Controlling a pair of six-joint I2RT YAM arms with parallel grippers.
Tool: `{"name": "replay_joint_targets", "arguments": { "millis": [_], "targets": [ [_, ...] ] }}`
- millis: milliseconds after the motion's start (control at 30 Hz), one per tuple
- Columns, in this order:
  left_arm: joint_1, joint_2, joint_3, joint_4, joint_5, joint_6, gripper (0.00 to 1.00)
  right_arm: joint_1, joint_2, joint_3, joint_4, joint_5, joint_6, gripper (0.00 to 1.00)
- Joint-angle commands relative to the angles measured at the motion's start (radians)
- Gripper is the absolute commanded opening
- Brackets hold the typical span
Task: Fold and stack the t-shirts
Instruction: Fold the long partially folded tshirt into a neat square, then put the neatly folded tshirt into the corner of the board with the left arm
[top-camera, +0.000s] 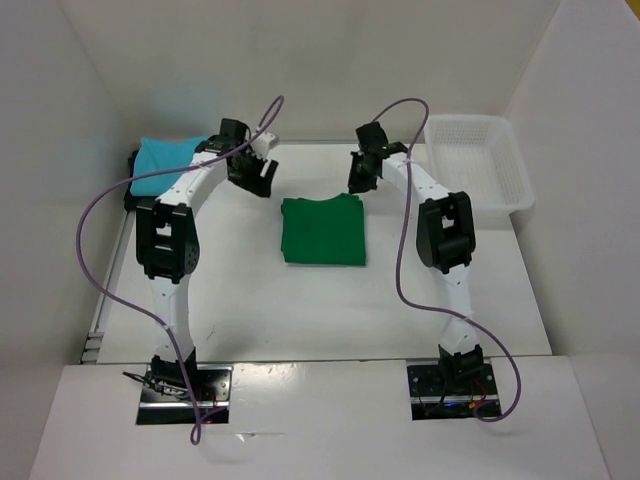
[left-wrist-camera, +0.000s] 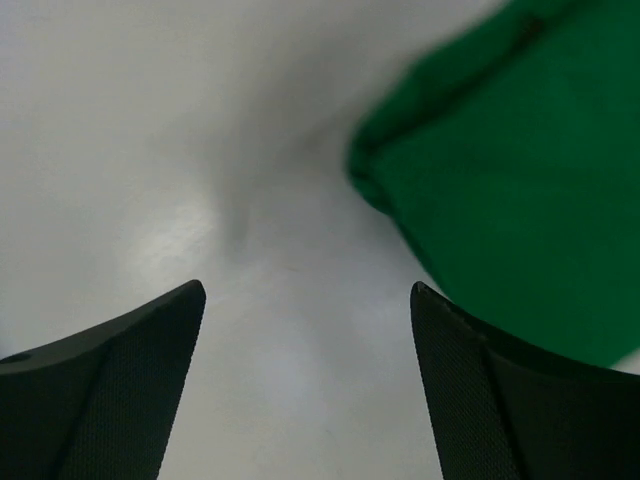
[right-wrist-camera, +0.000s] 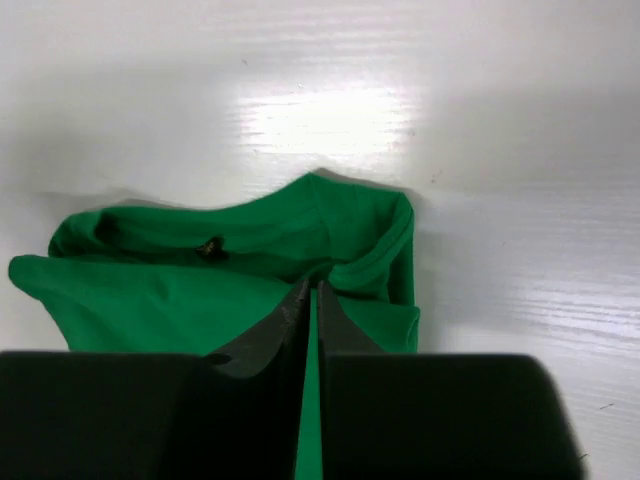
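Turquoise shirt (top-camera: 162, 160), overhead view only

White table (top-camera: 300, 320) enclosed by plain white walls (top-camera: 300, 60).

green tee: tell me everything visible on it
The green t-shirt is plain soft cloth, folded into a near-square pad lying flat on the middle of the table. Its collar shows at one edge. The shut right tool hovers at the collar; contact is unclear. Nothing else touches it.
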Motion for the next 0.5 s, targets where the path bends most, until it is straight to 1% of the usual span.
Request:
{"name": "replay_joint_targets", "arguments": {
  "millis": [0, 33, 100, 167, 233, 367, 467],
  "targets": [
    [-0.062, -0.145, -0.123, -0.061, 0.289, -0.029, 0.93, -0.002, -0.059, 0.064, -0.005, 0.027, -0.012, 0.12],
    [-0.062, -0.145, -0.192, -0.052, 0.317, -0.067, 1.0, -0.002, -0.081, 0.044, -0.005, 0.018, -0.012, 0.16],
    [-0.062, -0.154, -0.246, -0.028, 0.389, -0.117, 1.0, -0.002, -0.157, 0.004, -0.005, 0.018, -0.012, 0.24],
    [-0.053, -0.168, -0.314, 0.0, 0.412, -0.16, 1.0, 0.008, -0.211, -0.074, -0.005, 0.027, -0.021, 0.28],
    [-0.052, -0.177, -0.326, 0.011, 0.392, -0.169, 1.0, 0.008, -0.293, -0.152, 0.004, 0.027, -0.021, 0.29],
    [-0.062, -0.09, -0.317, 0.0, 0.42, -0.2, 1.0, 0.018, -0.415, -0.272, 0.015, 0.047, 0.002, 0.32],
    [-0.072, -0.053, -0.317, 0.0, 0.394, -0.2, 1.0, 0.018, -0.5, -0.329, 0.015, 0.071, 0.011, 0.34]
  ]
}}
